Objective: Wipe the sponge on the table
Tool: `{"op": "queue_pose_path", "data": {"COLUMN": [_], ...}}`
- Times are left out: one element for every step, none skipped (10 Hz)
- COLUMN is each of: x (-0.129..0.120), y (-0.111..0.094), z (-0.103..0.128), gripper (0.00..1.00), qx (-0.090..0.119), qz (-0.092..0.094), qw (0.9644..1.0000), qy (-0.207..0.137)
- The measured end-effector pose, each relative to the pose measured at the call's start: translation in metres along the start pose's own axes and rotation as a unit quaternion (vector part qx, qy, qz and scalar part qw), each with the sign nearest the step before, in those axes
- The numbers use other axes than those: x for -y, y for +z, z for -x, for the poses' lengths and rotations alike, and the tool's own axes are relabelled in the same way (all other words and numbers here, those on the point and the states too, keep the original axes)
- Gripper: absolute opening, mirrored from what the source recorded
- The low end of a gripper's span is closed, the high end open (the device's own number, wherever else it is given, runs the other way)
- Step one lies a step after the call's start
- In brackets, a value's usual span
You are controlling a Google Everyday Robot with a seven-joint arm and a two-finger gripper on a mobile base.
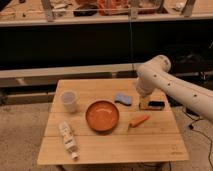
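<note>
Lying flat on the light wooden slatted table [125, 146], right of centre, the small light-blue soft sponge [123, 99] looks light and squashy and should flatten under pressure; pinch across its short sides from above. White arm [170, 87] bends down from its elbow. Gripper [144, 104] is well above the table, just right of the sponge, jaws spread, holding nothing.

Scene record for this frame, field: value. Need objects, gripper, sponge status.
table: light wood, slatted top
sponge: light blue, lying on the table behind and right of the bowl
bowl: orange, mid-table
carrot: lying right of the bowl
cup: upright, left of the bowl
bottle: on its side, front left
black bar: flat, near the right edge
gripper: well above the table, right of the sponge, jaws open, holding nothing
status: sponge not yet gripped
</note>
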Motion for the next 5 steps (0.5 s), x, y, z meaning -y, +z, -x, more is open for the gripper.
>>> {"op": "queue_pose_path", "data": {"x": [0.003,0.005,0.007,0.009,0.011], "y": [0.008,0.011,0.014,0.021,0.026], "z": [0.002,0.003,0.002,0.003,0.005], "gripper": [0.8,0.8,0.8,0.8,0.8], "qx": [0.002,0.004,0.007,0.01,0.013], "qz": [0.001,0.002,0.003,0.005,0.007], "qw": [1.0,1.0,0.9999,0.9999,0.9998], "qy": [-0.003,-0.005,-0.008,-0.009,-0.011]}}
